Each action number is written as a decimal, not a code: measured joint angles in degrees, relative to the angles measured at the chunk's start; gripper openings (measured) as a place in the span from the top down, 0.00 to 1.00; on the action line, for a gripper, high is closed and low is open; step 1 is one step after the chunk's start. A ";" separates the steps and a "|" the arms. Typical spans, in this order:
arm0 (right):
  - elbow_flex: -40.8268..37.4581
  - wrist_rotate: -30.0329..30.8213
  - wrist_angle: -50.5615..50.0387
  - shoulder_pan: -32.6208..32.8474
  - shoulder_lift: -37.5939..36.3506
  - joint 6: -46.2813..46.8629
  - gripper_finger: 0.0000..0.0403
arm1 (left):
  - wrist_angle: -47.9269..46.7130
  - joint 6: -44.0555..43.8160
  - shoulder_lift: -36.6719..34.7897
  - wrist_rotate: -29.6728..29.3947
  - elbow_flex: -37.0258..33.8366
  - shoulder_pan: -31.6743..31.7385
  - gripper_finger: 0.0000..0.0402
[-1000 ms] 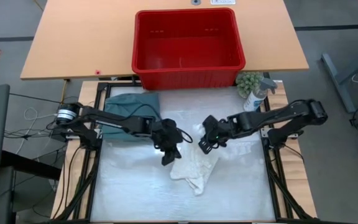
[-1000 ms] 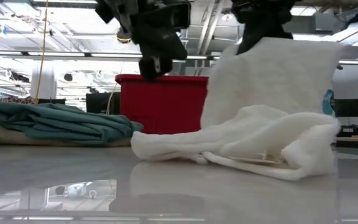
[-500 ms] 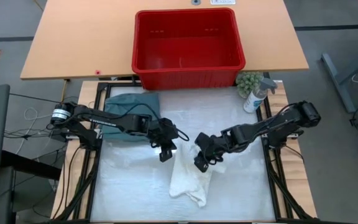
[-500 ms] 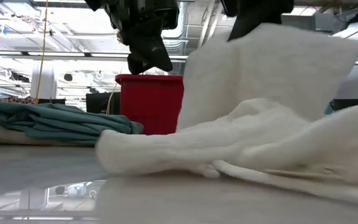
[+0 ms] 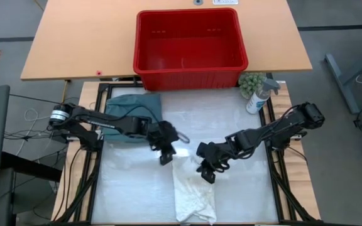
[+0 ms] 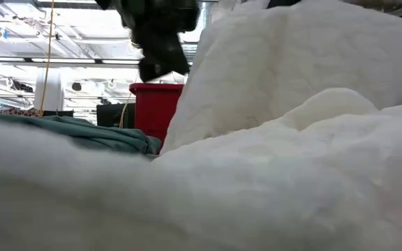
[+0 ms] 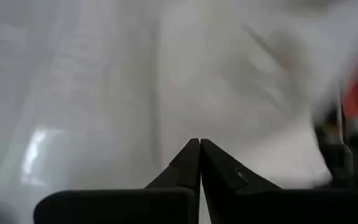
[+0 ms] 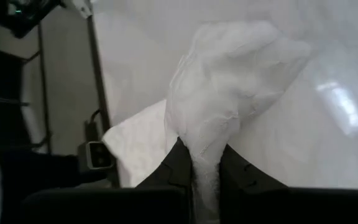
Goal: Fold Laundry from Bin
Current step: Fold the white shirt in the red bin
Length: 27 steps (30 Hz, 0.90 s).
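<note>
In the middle of the table (image 5: 131, 201), the right gripper (image 5: 207, 171) pinches one end of the white cloth (image 5: 193, 194). The cloth runs long from it toward the front edge, soft and crumpled. The left gripper (image 5: 164, 152) is squeezed tight on nothing, just beside the cloth's top end. The red bin (image 5: 190, 45) sits far behind.

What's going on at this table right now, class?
A two-armed robot is folding laundry. The right gripper is shut on a white garment, dragging it across the table toward the front edge. The left gripper hangs shut and empty just beside it. A teal garment lies at the table's back left, and the red bin looks empty.
</note>
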 joint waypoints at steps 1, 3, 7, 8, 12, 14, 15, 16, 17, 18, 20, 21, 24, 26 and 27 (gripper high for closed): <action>0.00 1.22 -0.30 0.14 0.00 -0.32 0.85 | -1.87 -0.47 -1.44 -0.20 0.00 -1.21 1.00; 0.00 2.62 -1.51 -0.18 0.00 -1.32 0.85 | -5.73 -1.90 -5.47 -4.06 0.00 -4.37 1.00; 0.00 2.81 -4.02 -1.99 0.00 -3.61 0.85 | -5.49 -3.60 -13.76 -21.42 -0.63 -13.76 1.00; 0.00 2.85 -4.29 -2.50 0.00 -4.47 0.85 | -2.08 -3.41 -15.11 -25.54 -1.67 -16.41 1.00; 0.00 2.60 -4.44 -4.36 -0.16 -7.56 0.85 | 12.49 -5.76 -14.01 -27.94 -8.15 -22.53 1.00; 0.00 2.09 -4.50 -5.21 -0.20 -9.32 0.85 | 19.23 -6.43 -10.52 -26.57 -11.16 -23.24 1.00; 0.00 1.51 -4.57 -5.63 -0.20 -10.28 0.85 | 21.96 -6.65 -8.62 -26.37 -11.80 -23.42 1.00; 0.00 0.92 -4.63 -6.11 -0.20 -11.23 0.85 | 24.81 -6.87 -6.65 -26.25 -11.90 -23.61 1.00; 0.00 0.81 -4.65 -6.54 -0.20 -12.09 0.85 | 27.70 -6.99 -4.63 -25.62 -11.78 -23.81 1.00; 0.00 0.69 -4.65 -6.93 -0.20 -12.83 0.85 | 30.52 -7.04 -2.51 -24.55 -11.69 -23.92 1.00; 0.00 -0.47 -4.65 -7.64 -0.20 -14.45 0.85 | 34.89 -6.90 2.37 -23.35 -11.29 -24.07 1.00; 0.00 -0.58 -4.69 -7.89 -0.20 -15.22 0.85 | 35.65 -7.02 4.75 -23.32 -10.67 -24.06 1.00; 0.00 -0.61 -4.79 -7.95 -0.20 -17.14 0.85 | 37.10 -7.36 10.61 -23.41 -7.34 -24.18 1.00; 0.00 -0.63 -4.81 -8.16 -0.20 -17.30 0.85 | 37.22 -7.64 14.10 -23.45 -5.29 -24.68 1.00; 0.00 -0.67 -4.81 -8.28 -0.20 -17.33 0.85 | 37.14 -7.76 16.13 -22.81 -4.26 -24.98 1.00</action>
